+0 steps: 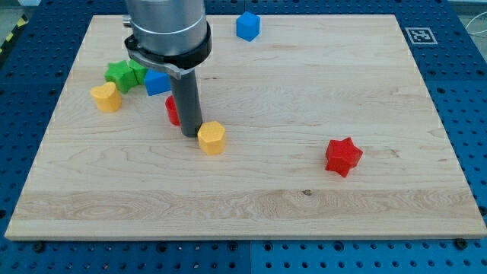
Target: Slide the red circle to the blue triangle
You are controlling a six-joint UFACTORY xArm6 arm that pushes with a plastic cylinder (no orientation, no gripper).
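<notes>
The red circle (173, 111) lies left of centre, mostly hidden behind my rod. My tip (190, 135) rests on the board at the circle's right side, touching or nearly touching it. The blue triangle (157, 82) sits just up and left of the red circle, partly hidden by the arm. A yellow hexagon block (212, 138) lies right next to my tip, on its right.
Two green blocks (124, 74) sit left of the blue triangle. A yellow heart-like block (106, 97) lies below them. A blue hexagon-like block (247, 26) is near the top edge. A red star (343, 156) lies at the right. The wooden board (304, 213) sits on a blue pegboard.
</notes>
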